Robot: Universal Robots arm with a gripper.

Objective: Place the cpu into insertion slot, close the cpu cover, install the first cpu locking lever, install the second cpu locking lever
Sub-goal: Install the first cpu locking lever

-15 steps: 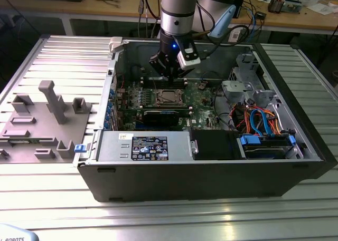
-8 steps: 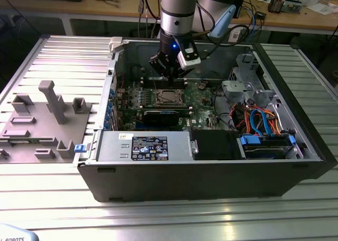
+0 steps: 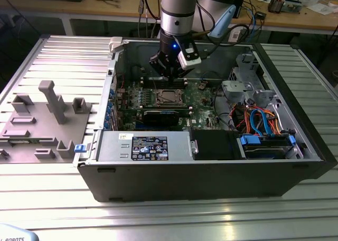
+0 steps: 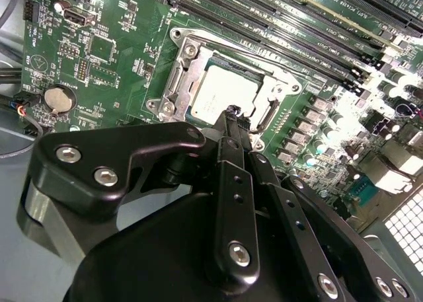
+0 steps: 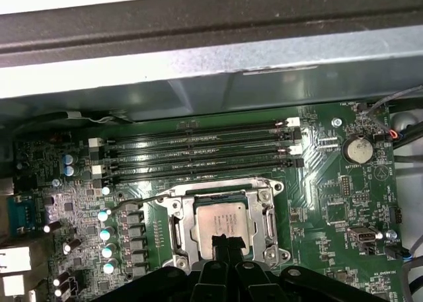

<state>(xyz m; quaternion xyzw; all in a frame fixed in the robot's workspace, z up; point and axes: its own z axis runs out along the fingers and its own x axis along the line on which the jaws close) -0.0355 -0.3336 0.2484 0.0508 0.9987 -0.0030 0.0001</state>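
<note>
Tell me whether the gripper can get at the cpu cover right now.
Probably yes. The gripper hangs right over the socket, its tips above the cpu. The cpu cover framing the chip lies bare, with no cable or part between it and the tips.

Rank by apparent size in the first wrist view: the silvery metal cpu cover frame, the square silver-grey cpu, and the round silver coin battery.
1. silvery metal cpu cover frame
2. square silver-grey cpu, inside the frame's opening
3. round silver coin battery, clearly smallest

Wrist views seemingly close over cpu (image 4: pixel 221 94) (image 5: pixel 225 224)
</note>
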